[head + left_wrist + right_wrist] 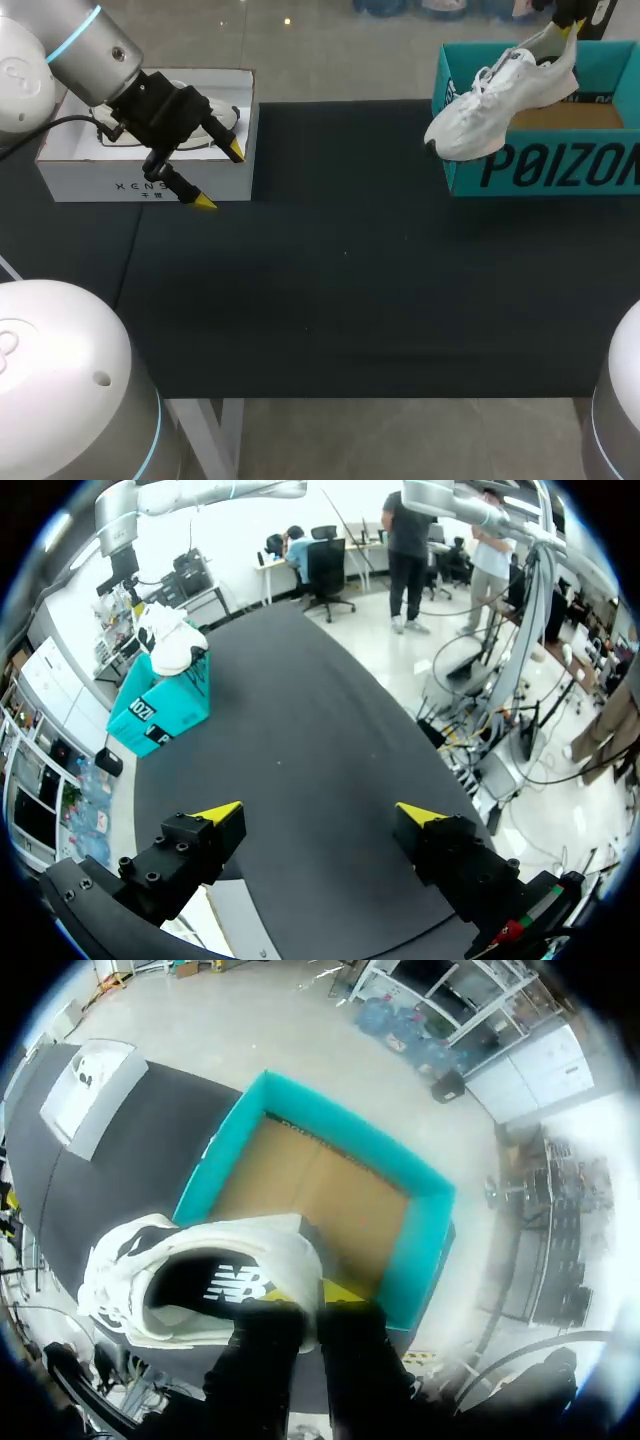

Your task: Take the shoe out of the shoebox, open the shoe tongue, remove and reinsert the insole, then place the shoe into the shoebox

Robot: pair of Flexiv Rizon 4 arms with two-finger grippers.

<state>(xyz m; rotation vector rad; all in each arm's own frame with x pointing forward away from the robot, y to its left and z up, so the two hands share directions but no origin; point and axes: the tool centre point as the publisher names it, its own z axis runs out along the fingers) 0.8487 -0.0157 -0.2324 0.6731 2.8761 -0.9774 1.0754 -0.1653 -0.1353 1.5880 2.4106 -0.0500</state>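
Right gripper (318, 1298) grips the white shoe (495, 100) at its heel, holding it aloft, toe tipped down past one wall of the teal shoebox (540, 170) at the worktop's (350, 280) far right corner; left gripper (220, 177) hangs wide open by the white box (90, 175) at the far left edge

The shoe (490, 100) hides part of the shoebox (540, 165), cropped at the right edge.
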